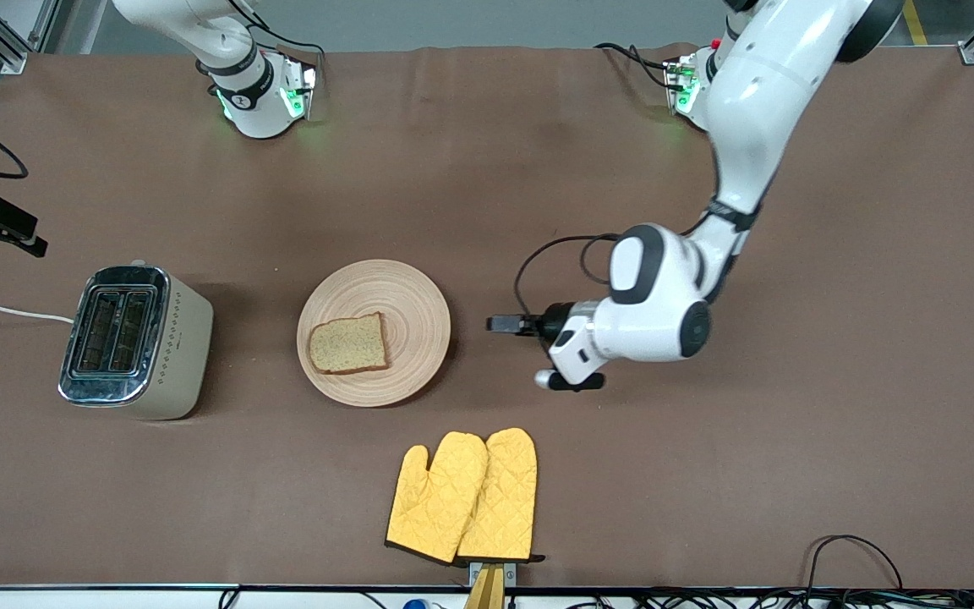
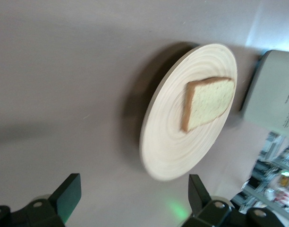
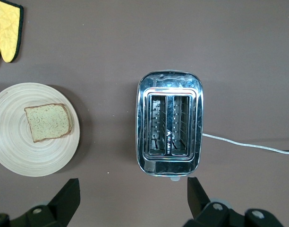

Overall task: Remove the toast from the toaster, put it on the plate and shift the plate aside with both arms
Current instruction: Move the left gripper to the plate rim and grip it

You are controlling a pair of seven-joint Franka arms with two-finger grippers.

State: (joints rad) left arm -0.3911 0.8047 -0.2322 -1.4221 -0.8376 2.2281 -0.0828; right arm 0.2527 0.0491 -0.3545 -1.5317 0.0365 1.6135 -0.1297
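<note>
The toast (image 1: 349,344) lies flat on the round wooden plate (image 1: 407,313), on the part toward the toaster. My left gripper (image 1: 500,324) is well above the table beside the plate, toward the left arm's end of the table, pointing at the plate's rim. It is open and empty. In the left wrist view (image 2: 132,198) the plate (image 2: 173,142) and toast (image 2: 208,101) lie just ahead of its fingers. My right gripper (image 3: 130,198) is open and empty, high above the table by the toaster (image 3: 170,123). Its view also shows the plate (image 3: 21,156) and toast (image 3: 47,122).
A two-slot toaster (image 1: 136,338) with empty slots stands toward the right arm's end, its white cord (image 1: 5,311) running off the table edge. Two yellow oven mitts (image 1: 466,495) lie nearer the front camera than the plate.
</note>
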